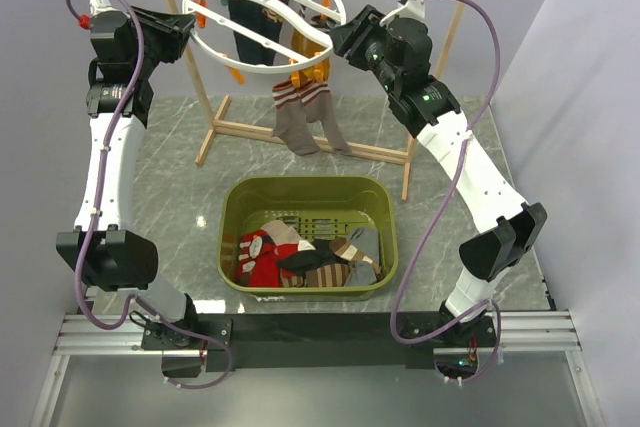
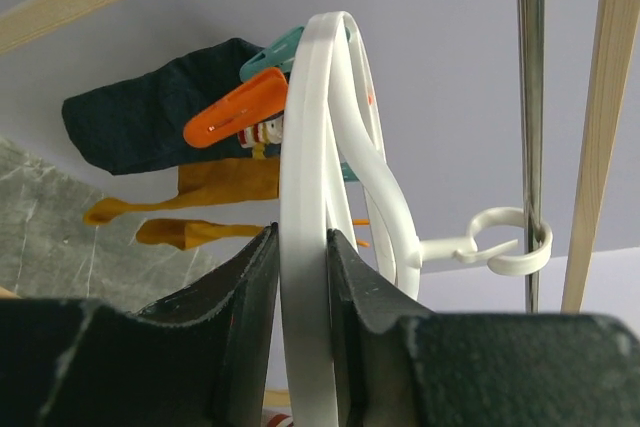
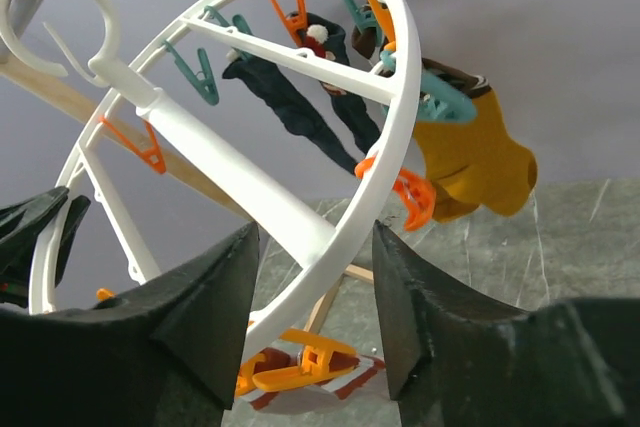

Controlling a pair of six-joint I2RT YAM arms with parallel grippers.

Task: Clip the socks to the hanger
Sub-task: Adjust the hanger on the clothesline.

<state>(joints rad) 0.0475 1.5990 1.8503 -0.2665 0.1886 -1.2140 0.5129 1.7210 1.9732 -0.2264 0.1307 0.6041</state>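
Twice over, bracing the hanger point(image 2: 305, 127) hooked on the rack rod point(image 2: 530, 97): pinching its rim in left tool point(image 2: 302, 247), likely steadying it for clipping; straddling opposite rim with right tool point(image 3: 315, 235), spread, seemingly not touching. Finding basket point(image 1: 230, 227) of loose socks point(image 1: 265, 252) on tabletop point(image 1: 170, 167) only overhead; confirming pinch contact only at left wrist.

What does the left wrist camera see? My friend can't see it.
The left pincer is clamped on the white hanger ring. Beyond it hang an orange clip, a navy sock and a yellow sock.
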